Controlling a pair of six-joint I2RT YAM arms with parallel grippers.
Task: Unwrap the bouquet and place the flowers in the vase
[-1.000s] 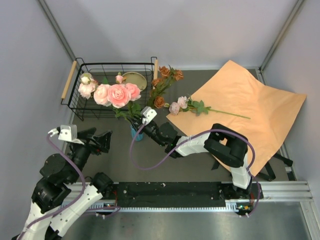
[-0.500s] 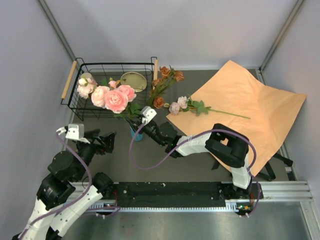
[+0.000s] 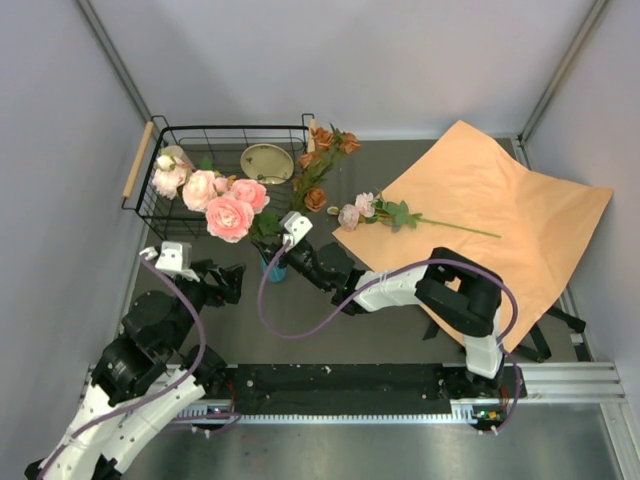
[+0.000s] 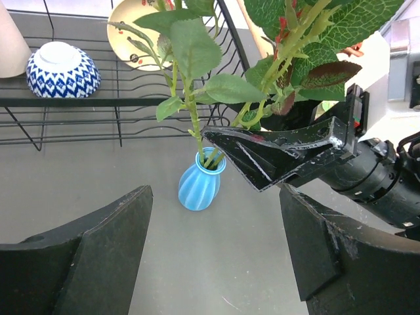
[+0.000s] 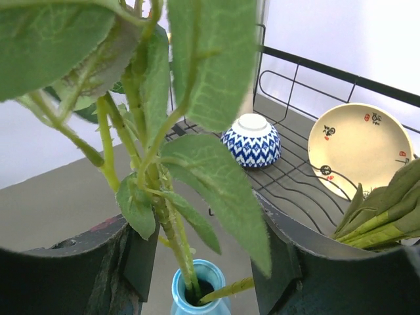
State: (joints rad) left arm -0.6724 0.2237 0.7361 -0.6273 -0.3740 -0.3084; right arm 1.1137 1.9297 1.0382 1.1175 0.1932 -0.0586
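Note:
The teal vase (image 3: 272, 268) stands in front of the basket with flowers in it: pink peonies (image 3: 228, 205) lean left over the basket and rust-orange roses (image 3: 322, 150) lean back right. My right gripper (image 3: 277, 256) is open just above the vase's neck (image 5: 200, 289). Its fingers (image 5: 308, 275) flank the green stems (image 5: 154, 190) without pressing them. My left gripper (image 3: 228, 283) is open and empty, low and left of the vase (image 4: 199, 187). One more flower (image 3: 400, 214) lies on the unwrapped orange-tan paper (image 3: 510, 200).
A black wire basket (image 3: 152, 205) at the back left holds a blue-and-white bowl (image 4: 62, 69), a cream plate (image 3: 268, 162) and a beige cup (image 4: 10, 46). The paper covers the right half of the table. Grey walls close in on three sides.
My right gripper's jaws have opened off the stems. The pink peonies have sagged left and nearer. My left arm has moved right, closer to the vase.

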